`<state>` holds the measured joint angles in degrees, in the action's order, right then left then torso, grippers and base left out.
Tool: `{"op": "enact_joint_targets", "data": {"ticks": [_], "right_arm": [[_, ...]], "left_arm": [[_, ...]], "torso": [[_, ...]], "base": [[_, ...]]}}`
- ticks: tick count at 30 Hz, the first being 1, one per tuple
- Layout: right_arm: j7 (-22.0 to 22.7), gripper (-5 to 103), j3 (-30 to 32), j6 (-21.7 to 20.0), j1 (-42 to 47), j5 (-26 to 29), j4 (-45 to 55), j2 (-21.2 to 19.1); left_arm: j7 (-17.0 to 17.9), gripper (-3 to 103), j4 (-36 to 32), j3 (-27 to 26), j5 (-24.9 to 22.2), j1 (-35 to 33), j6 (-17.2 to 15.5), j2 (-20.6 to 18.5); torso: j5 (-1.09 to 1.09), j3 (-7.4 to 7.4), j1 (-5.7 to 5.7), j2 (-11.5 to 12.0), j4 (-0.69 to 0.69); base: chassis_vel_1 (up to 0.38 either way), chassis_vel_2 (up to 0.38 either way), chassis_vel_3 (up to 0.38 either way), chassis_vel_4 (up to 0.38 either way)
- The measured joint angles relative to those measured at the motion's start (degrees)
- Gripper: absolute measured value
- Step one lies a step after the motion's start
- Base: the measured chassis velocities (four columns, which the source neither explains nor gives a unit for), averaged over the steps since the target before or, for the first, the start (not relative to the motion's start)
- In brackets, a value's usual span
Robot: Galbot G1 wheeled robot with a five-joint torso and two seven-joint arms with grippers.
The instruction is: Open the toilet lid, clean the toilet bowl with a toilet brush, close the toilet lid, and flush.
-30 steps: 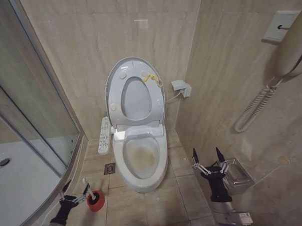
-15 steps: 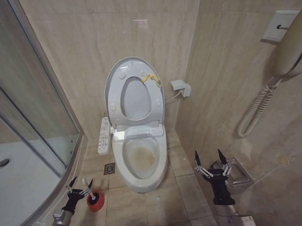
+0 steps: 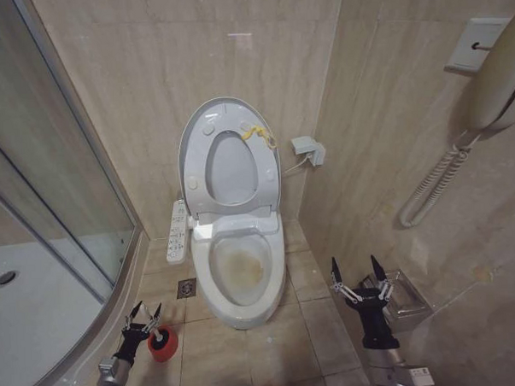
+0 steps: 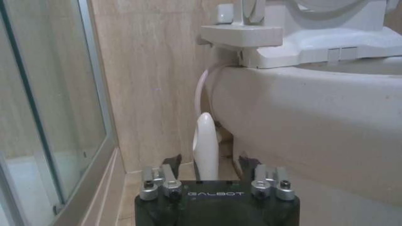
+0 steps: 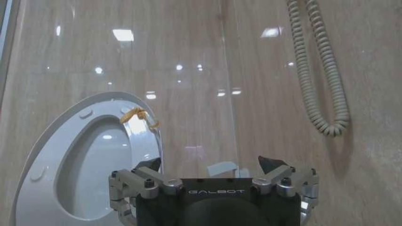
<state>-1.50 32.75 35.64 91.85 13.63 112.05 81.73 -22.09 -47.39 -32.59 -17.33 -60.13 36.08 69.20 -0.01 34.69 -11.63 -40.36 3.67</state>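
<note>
- The large glossy white oval plastic toilet lid (image 3: pixel 229 151) stands raised, leaning back toward the beige tiled rear wall (image 3: pixel 192 59), its long axis running up and down. The small yellow strap (image 3: pixel 257 133) sits near its top edge.
- The white elongated ceramic toilet bowl (image 3: pixel 241 275) lies uncovered, its long axis running from the rear wall out toward the robot, narrow front end nearest the robot. Yellowish-brown staining shows inside.
- A white button panel (image 3: pixel 179 231) juts along the bowl's left side.
- The small toilet brush (image 3: pixel 162 341) stands upright in its little round red holder on the tiled floor (image 3: pixel 290 345), to the left of the bowl's front end, near the curved glass shower screen (image 3: pixel 52 193). Its thin white handle points upward.
- The left pincer (image 3: pixel 143 316) is low beside the holder, fingers spread apart around the handle; in the left wrist view the white handle tip (image 4: pixel 205 141) rises between the fingers, and whether they touch it cannot be told.
- The right pincer (image 3: pixel 357 278) hangs open, holding nothing, near the right-hand wall, well apart from the bowl.
</note>
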Motion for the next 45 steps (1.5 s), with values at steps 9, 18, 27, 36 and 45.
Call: {"op": "enact_joint_targets", "data": {"ticks": [9, 18, 27, 36, 45], "right_arm": [[0.0, 100, 0.0, 0.0, -0.2, 0.0, -0.4, -0.2], [0.0, 100, -0.2, 0.3, -0.6, -0.1, -1.0, -0.1], [-0.1, 100, -0.5, 0.5, -1.0, -0.6, -1.5, 0.4], [-0.2, 100, -0.6, 0.8, -1.1, -0.9, -1.8, 0.4], [-1.8, 100, -0.6, 1.9, -0.7, 2.0, -1.2, 0.7]], "left_arm": [[-0.1, 38, -1.9, -0.8, -0.1, -1.5, 0.2, 0.1], [1.7, 22, -9.8, -2.9, -0.7, -6.9, 0.0, -0.2], [11.0, 22, -31.3, -5.0, -3.9, -17.5, -3.9, -0.4], [38.4, 22, -60.4, -4.6, -5.3, -27.3, -24.0, 0.2], [41.9, 22, -81.4, -4.0, -10.0, -33.4, -32.7, -3.2]], "torso": [[0.0, 0.0, 0.0, 0.0, 0.0], [0.0, 0.0, 0.01, 0.0, 0.0], [0.02, -0.01, 0.01, 0.0, 0.01], [0.01, -0.01, 0.01, 0.0, 0.01], [0.01, -0.01, 0.01, 0.0, 0.01]], "base": [[0.0, 0.0, 0.0, 0.0], [0.0, 0.0, 0.0, 0.0], [0.0, 0.0, 0.0, 0.0], [0.0, 0.0, 0.0, 0.0], [0.0, 0.0, 0.0, 0.0]]}}
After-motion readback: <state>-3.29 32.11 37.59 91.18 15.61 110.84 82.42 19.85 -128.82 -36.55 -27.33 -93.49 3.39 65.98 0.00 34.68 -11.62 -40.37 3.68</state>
